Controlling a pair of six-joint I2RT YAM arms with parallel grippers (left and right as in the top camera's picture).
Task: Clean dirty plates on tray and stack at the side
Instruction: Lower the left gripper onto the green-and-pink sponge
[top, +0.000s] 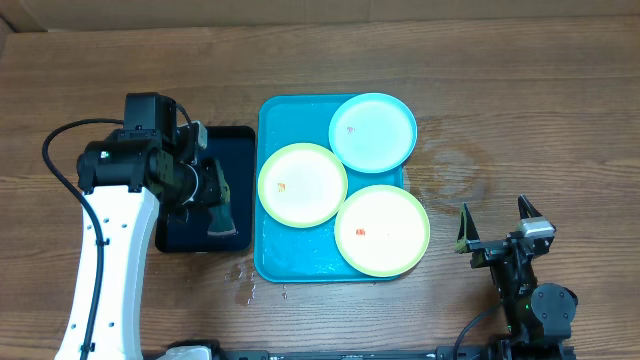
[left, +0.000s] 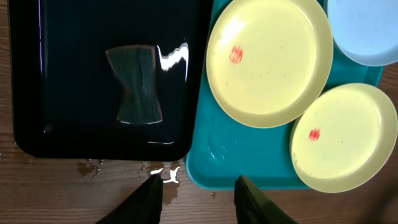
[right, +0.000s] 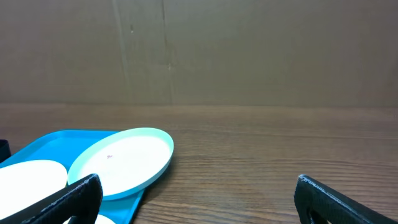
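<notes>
- Plates (top: 303, 185): all three on the turquoise tray (top: 268, 255), two overhanging its rim (blue plate (left: 367, 31) cut off in the left wrist view).
- Left gripper (left: 199, 183): parted, empty, over black tray (left: 37, 93).
- Right gripper (top: 493, 208): spread wide, empty.

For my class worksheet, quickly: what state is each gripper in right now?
Left gripper: open, holding nothing.
Right gripper: open wide, holding nothing.
</notes>
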